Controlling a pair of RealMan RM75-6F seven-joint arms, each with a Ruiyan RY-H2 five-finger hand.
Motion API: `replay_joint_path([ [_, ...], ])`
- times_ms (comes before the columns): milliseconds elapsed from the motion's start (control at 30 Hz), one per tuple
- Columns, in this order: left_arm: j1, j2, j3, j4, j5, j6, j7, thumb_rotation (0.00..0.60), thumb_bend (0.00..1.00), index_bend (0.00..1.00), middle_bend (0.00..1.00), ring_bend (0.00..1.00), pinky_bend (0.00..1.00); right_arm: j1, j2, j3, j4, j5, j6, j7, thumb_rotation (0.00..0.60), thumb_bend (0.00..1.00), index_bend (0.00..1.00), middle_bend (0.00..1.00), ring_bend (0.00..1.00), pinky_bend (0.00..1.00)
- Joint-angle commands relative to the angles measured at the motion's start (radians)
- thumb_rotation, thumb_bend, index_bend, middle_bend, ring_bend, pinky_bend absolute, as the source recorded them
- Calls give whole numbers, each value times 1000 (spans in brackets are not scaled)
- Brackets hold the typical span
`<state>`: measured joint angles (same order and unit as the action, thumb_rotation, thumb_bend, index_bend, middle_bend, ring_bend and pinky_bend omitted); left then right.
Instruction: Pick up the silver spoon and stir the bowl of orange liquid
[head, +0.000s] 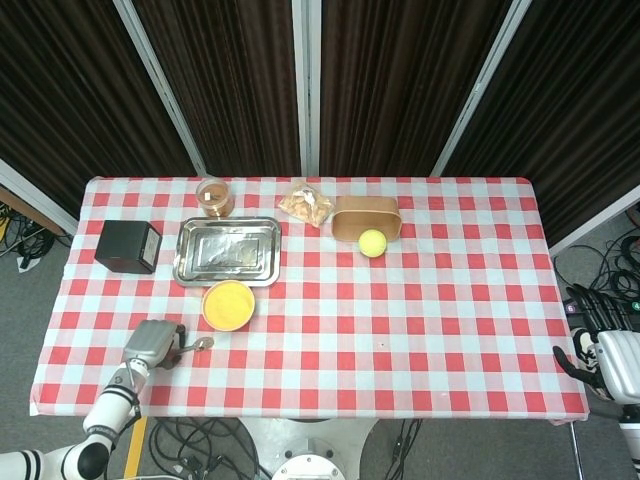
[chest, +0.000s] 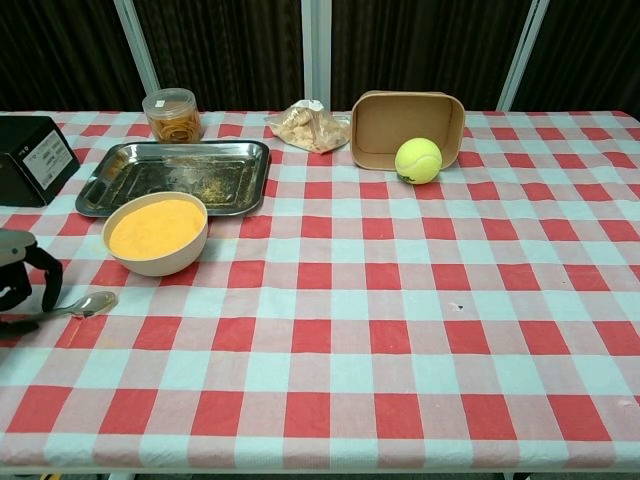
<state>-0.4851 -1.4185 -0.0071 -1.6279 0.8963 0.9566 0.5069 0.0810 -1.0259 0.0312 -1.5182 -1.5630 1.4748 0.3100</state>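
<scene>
The silver spoon (chest: 85, 305) lies flat on the checked cloth near the front left edge, its bowl (head: 205, 343) pointing right. My left hand (head: 155, 345) is low over the handle, and its dark fingers (chest: 48, 290) hang down around the handle without lifting it. Whether they touch it is unclear. The cream bowl of orange liquid (chest: 157, 232) stands just behind and to the right of the spoon, also seen from the head view (head: 228, 304). My right hand (head: 610, 362) hangs off the table's right front corner, fingers apart and empty.
Behind the bowl is a steel tray (chest: 175, 178), with a black box (chest: 30, 155) to its left. Along the back stand a jar of snacks (chest: 172, 115), a snack bag (chest: 305, 127) and a brown box (chest: 405, 125) with a tennis ball (chest: 418, 160) in front.
</scene>
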Motion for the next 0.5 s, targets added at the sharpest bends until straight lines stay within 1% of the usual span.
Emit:
replay_joint_path([
  [33,-2,-2,3,5,-1,2,-3,600,343,598,953,934,934,0,0,0,0,1,-1,-1,600,273,0,53,0,0],
  [333,-2,12,14,-2,32,15,-30,600,386,638,964,941,940,-2,3,-1,-4,-3,6,-2,600,271,0,54,0,0],
  [500,0,59,21,-44,67,34,-36,600,394,641,967,943,944,-6,6,-2,-4,-9,16,1,600,270,0,54,0,0],
])
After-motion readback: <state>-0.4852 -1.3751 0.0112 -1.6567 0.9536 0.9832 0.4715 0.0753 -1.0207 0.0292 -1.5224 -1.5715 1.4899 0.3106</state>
